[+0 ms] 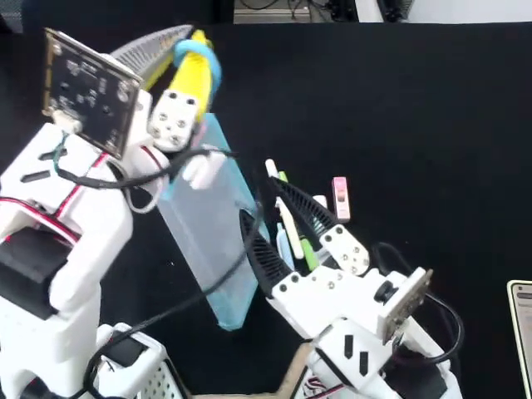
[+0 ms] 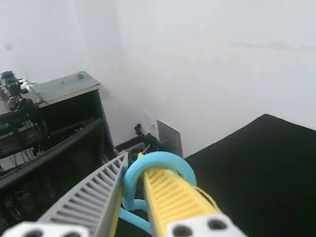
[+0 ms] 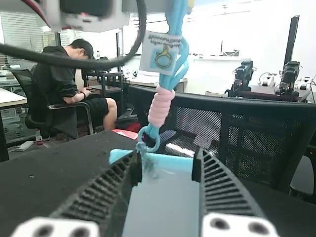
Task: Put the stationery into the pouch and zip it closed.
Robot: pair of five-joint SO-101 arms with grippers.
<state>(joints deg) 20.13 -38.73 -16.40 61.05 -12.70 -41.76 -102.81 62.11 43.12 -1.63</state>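
Closest to me, the right gripper (image 1: 259,199) has its black ridged jaws about half open on either side of one edge of the pouch (image 1: 212,241), a flat, pale blue, see-through sleeve hanging at a tilt. Slim pens (image 1: 287,224) and a small pink block (image 1: 341,198) lie just beside it on the matte black cloth (image 1: 416,108). Farther off, the left gripper (image 2: 133,165), one finger grey and one yellow, pinches the pouch's smooth blue loop (image 2: 158,160).

Black table (image 1: 432,100), black mesh chair back (image 3: 247,133), dark metal shelf (image 2: 64,88), white wall (image 2: 207,59)
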